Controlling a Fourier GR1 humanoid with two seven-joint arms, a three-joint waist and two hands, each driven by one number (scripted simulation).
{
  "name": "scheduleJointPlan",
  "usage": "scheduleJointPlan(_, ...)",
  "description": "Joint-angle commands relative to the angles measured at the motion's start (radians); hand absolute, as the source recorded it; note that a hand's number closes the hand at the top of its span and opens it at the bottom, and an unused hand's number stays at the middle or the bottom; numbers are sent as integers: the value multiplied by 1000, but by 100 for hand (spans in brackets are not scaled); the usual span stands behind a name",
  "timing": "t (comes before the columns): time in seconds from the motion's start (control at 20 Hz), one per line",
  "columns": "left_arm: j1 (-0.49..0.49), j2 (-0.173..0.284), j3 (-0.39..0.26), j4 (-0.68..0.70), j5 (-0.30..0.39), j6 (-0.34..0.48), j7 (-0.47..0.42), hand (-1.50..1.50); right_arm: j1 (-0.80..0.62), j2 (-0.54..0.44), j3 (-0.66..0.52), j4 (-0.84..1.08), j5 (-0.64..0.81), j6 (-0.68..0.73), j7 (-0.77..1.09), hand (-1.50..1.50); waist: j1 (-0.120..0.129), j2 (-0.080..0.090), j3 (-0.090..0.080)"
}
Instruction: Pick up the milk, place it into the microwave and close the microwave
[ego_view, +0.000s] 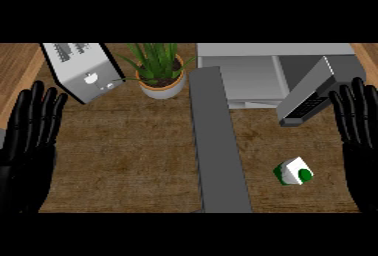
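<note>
White-green milk (294, 172) lies apart, left of right hand (359, 131).

I can read no words or numbers anywhere in front of me. The milk (294, 171), toward the counter's (125, 160) front right corner, carries a green round mark on its white face, with no lettering I can make out. The grey toaster (83, 70) at the counter's back left corner shows a small white symbol and a couple of pale dots on its side, too small for me to tell what they are. The open microwave (266, 75) door (314, 92) at the back right edge has a dark panel with faint light specks, perhaps buttons, but nothing on it is legible.
</note>
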Motion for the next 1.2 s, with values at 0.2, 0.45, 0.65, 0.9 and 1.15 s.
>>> scheduleJointPlan(0.2,-44,6,13,82,-23,-11,-37,-150,295,-2,-47,-132,-55,75,-147,-150,7,-26,1)
scheduleJointPlan(0.45,3,-72,-94,131,48,96,39,-150,469,13,-19,-107,-140,169,-189,-150,1,-27,1)
scheduleJointPlan(0.65,133,-73,-281,113,-9,190,-62,-150,631,14,-38,-161,-156,231,-267,-150,3,-29,1)
scheduleJointPlan(0.9,174,-73,-382,130,-29,277,-102,-150,672,46,-52,-62,-120,258,-377,-150,12,-27,1)
scheduleJointPlan(1.15,184,-74,-423,196,-34,311,-190,-150,741,81,-32,91,-10,291,-568,-150,9,-27,1)
